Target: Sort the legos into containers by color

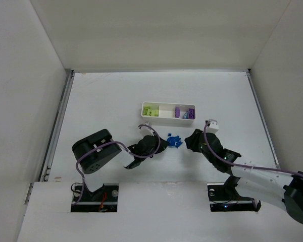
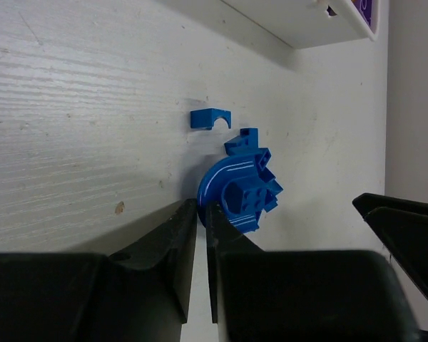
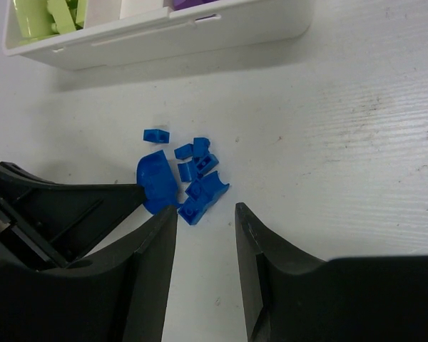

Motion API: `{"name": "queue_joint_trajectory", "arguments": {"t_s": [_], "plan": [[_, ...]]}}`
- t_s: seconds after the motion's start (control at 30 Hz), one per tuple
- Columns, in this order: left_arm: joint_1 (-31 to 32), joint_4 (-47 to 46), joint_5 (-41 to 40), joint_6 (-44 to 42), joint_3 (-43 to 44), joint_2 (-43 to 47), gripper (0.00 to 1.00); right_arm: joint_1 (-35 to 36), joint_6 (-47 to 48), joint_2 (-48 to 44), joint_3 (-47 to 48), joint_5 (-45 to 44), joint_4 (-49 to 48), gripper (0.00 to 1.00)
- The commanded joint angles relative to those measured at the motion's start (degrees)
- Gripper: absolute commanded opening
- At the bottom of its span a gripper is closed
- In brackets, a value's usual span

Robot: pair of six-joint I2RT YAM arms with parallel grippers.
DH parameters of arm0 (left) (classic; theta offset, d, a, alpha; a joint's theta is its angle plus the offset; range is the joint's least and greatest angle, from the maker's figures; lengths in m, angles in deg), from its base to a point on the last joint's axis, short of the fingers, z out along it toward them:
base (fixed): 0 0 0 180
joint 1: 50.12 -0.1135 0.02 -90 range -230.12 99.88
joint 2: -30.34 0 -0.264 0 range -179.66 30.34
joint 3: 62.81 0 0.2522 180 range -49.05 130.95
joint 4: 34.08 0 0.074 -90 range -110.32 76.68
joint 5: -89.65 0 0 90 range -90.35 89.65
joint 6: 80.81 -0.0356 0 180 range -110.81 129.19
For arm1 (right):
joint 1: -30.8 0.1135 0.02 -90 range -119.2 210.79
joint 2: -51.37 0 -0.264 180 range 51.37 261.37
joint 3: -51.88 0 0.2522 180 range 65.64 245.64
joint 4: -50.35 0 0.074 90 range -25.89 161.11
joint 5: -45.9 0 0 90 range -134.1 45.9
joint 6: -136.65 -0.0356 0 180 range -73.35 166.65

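Observation:
Several blue legos [image 1: 173, 141] lie in a small pile on the table in front of the white container tray [image 1: 169, 112]. The tray holds lime-green legos [image 1: 151, 110] at its left end and purple ones [image 1: 185, 113] at its right end. My left gripper [image 2: 203, 206] is shut on the rim of a curved blue lego [image 2: 235, 196]. A small blue arch brick [image 2: 210, 118] lies just beyond it. From the right of the pile, my right gripper [image 3: 205, 214] stands open, its tips just short of the blue bricks [image 3: 200, 174] and nothing between them.
The tray's near wall [image 3: 164, 35] runs across the top of the right wrist view, a short way past the pile. The two grippers face each other closely across the pile, with the left gripper's finger [image 3: 93, 206] beside my right one. White walls enclose the table.

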State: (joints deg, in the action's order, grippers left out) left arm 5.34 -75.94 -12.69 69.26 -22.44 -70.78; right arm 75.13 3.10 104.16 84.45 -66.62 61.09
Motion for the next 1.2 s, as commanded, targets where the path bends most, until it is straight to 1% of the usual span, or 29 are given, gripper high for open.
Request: {"name": "queue_joint_trajectory", "arguments": {"t_s": [0.0, 0.13, 0.3, 0.5, 0.73, 0.87, 1.0, 1.07, 1.17], "plan": [[0.3, -1.7, -2.1, -1.5, -1.7, 3.7, 0.07, 0.4, -0.4, -0.1, 0.1, -0.2, -1.6, 0.44], [0.9, 0.8, -5.1, -5.4, -2.6, 9.8, 0.07, 0.6, -0.3, 1.9, 0.9, 0.1, -1.2, 0.45], [0.6, 5.4, -5.9, -9.8, -0.6, 15.9, 0.07, 2.1, 0.0, 5.2, 2.2, 0.3, -0.8, 0.45], [-3.2, 7.4, -4.6, -14.4, 5.4, 18.7, 0.08, 3.2, -0.2, 7.2, 3.0, 0.1, -1.5, 0.45], [-9.3, 7.7, -2.7, -18.0, 14.1, 13.2, 0.08, 3.8, -0.5, 6.9, 2.6, -0.2, -1.7, 0.46], [-12.4, 7.8, -0.2, -18.2, 18.6, 7.9, 0.08, 3.8, -0.4, 7.7, 2.9, -0.2, -1.4, 0.47], [-13.8, 7.9, 1.8, -18.4, 21.8, 3.4, 0.09, 3.8, 0.0, 9.0, 3.6, 0.2, -1.5, 0.47], [-13.8, 7.7, 2.0, -19.1, 22.3, 2.1, 0.1, 3.8, 0.4, 9.6, 4.1, 0.2, -1.7, 0.51], [-13.9, 7.7, 1.4, -20.0, 22.4, 1.5, 0.15, 3.3, 1.3, 12.4, 5.6, 0.6, -1.9, 0.51]]}}
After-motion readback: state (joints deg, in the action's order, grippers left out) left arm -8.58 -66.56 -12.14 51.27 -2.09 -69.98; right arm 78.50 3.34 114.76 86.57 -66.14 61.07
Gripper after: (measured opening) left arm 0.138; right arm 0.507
